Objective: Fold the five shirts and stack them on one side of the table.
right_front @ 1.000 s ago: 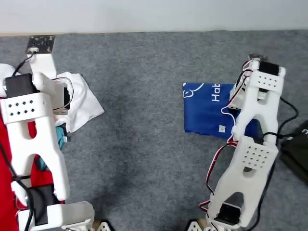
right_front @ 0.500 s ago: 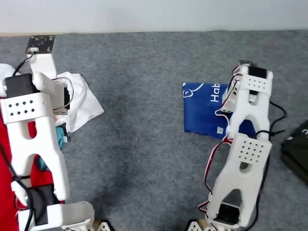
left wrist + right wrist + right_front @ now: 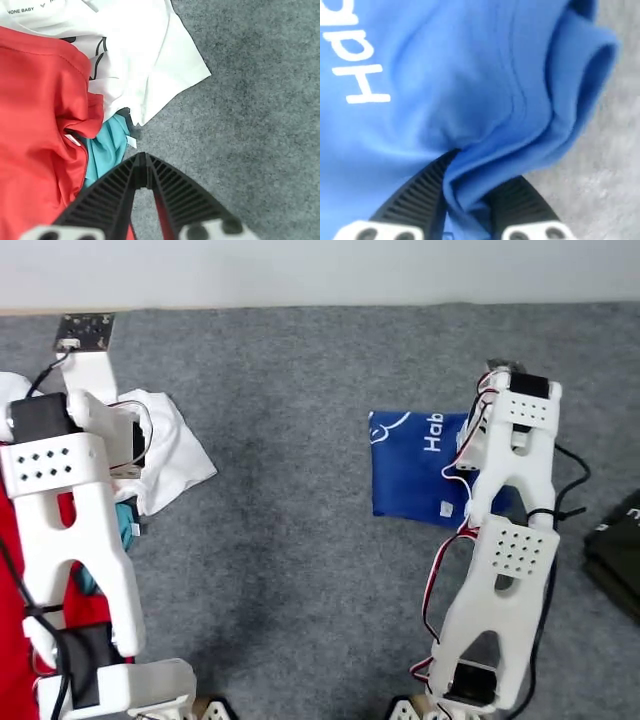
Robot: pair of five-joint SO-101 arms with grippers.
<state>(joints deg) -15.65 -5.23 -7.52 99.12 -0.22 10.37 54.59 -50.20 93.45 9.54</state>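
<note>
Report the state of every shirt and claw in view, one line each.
blue shirt: folded into a rectangle on the table, one edge bunched in the right claw.
right claw: shut on the blue shirt.
left claw: shut, holding nothing.
white shirt: crumpled, unfolded.
red shirt: crumpled, unfolded.
teal shirt: unfolded, mostly hidden by the red and white shirts.

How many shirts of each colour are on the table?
white shirt: 1
red shirt: 1
teal shirt: 1
blue shirt: 1
black cloth, likely a shirt, partly cut off at the edge: 1
Total: 5
</note>
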